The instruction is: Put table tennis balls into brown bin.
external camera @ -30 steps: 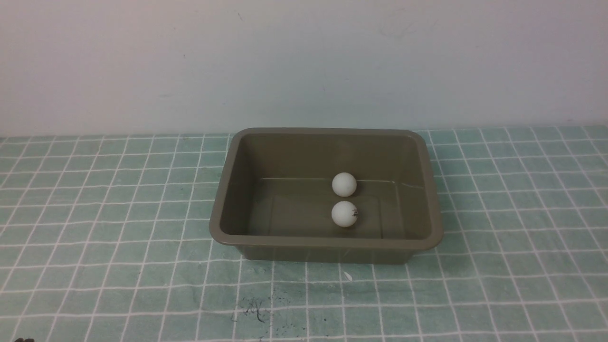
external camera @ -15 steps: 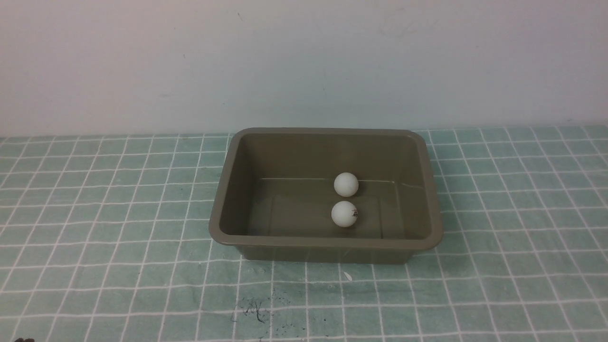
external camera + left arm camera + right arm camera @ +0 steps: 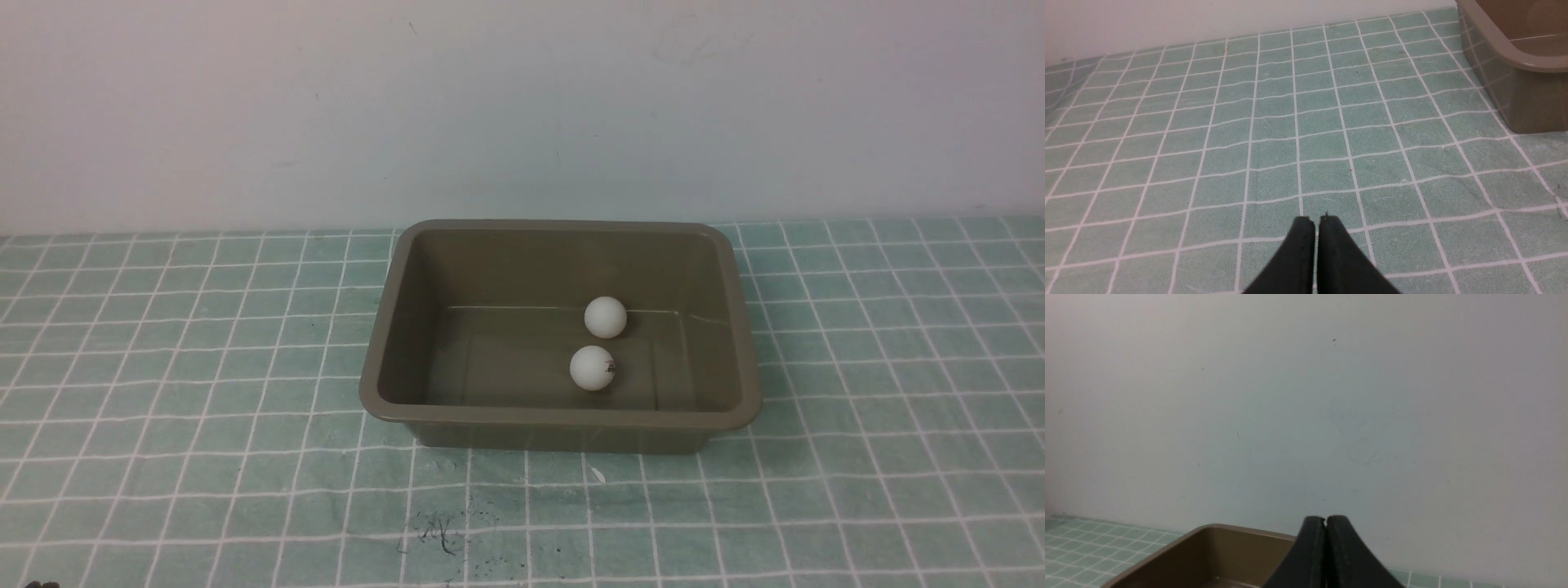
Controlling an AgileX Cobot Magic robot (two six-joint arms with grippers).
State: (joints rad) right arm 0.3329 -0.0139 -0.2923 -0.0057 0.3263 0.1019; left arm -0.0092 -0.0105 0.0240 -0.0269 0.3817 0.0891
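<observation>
The brown bin (image 3: pixel 384 359) stands in the middle of the table in the front view. Two white table tennis balls lie on its floor: a plain one (image 3: pixel 605 317) by the far wall and one with a small dark mark (image 3: pixel 591 367) just in front of it. Neither arm shows in the front view. My left gripper (image 3: pixel 1316 219) is shut with nothing in it, over bare cloth, a corner of the bin (image 3: pixel 1515 61) off to one side. My right gripper (image 3: pixel 1325 518) is shut and empty, pointing at the wall above the bin's rim (image 3: pixel 1208 528).
A green tablecloth with a white grid (image 3: pixel 204 408) covers the table. A plain pale wall (image 3: pixel 522 106) rises right behind the bin. Small dark smudges (image 3: pixel 437 531) mark the cloth near the front edge.
The plain ball by the far wall has rolled a little to the right. The marked ball and the bin have stayed put.
</observation>
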